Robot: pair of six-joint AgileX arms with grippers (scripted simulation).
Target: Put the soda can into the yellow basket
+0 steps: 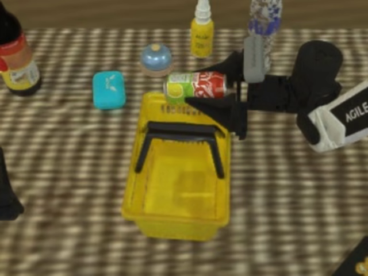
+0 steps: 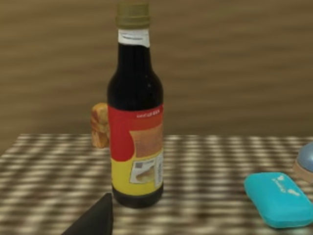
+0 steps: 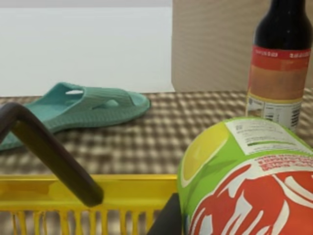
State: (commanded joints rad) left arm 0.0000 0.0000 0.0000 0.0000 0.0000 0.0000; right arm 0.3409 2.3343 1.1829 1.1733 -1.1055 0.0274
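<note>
From above, the right gripper (image 1: pixel 230 86) is clenched on the soda can (image 1: pixel 195 86), which lies on its side in the air over the far rim of the yellow basket (image 1: pixel 131 190), lime-green end toward the table's left edge. The basket stands mid-table with its black handle (image 1: pixel 178 138) folded across the opening. Beyond it, near the far edge, sit a blue bell (image 1: pixel 156 57), a yellow white-capped bottle (image 1: pixel 202 29) and a teal box (image 1: pixel 109 89); a dark sauce bottle (image 1: pixel 17 54) stands at the far left corner. The left arm (image 1: pixel 7 190) is parked at the left edge. The left wrist view shows the dark sauce bottle (image 2: pixel 136 112) upright on the table with the teal box (image 2: pixel 278 198) near it; whether that gripper is released or clenched, I cannot tell. In the right wrist view the soda can (image 3: pixel 244 181) fills the near corner just above the basket's yellow rim (image 3: pixel 88 188) and handle (image 3: pixel 49 152); a teal slipper (image 3: pixel 83 108) lies farther off.
</note>
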